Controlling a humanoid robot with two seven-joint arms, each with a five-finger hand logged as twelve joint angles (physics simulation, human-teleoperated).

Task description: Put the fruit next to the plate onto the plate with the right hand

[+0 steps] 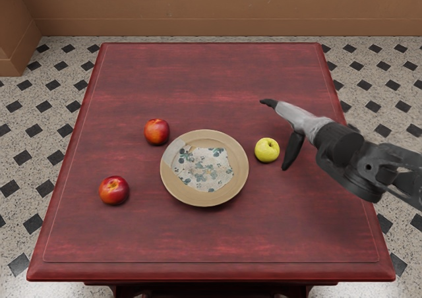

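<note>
Surface point(217, 74): dark red wood, viewed from above at a slant. Plate point(204, 135) sits approx. mid-surface, a bit twd the near edge. Tan rim, leaf pattern in the well, nothing on it.

Three fruits:
- Yellow-green apple point(267, 149) just beside plate's right rim. Narrow gap, not touching, stem dimple up.
- Red fruit point(157, 131) near plate's far-left rim, also apart from it.
- Second red apple point(114, 190) further out twd the left edge, well apart from plate.

Right hand point(298, 122) comes in from the right edge and is just beside the yellow-green apple, on its right, no contact. Hand is wide: fingers point(269, 103) stretched twd the far edge, thumb point(291, 154) hanging down next to the apple. Holds nothing. Can't tell from one view whether it hovers or brushes the surface. Left hand not seen.

Reading: yellow-green apple is the likely target. It's closest to the rim and on the right arm's side, so a short reach w/o crossing the plate. The spread looks like a pre-grasp, opening wider than the fruit so thumb and fingers can go either side. Apple is off the plate, pick not yet made. Next step prob. needs the hand lowered around the apple, then a short carry left over the rim. Risk: round fruit may roll if the thumb nudges it first.
</note>
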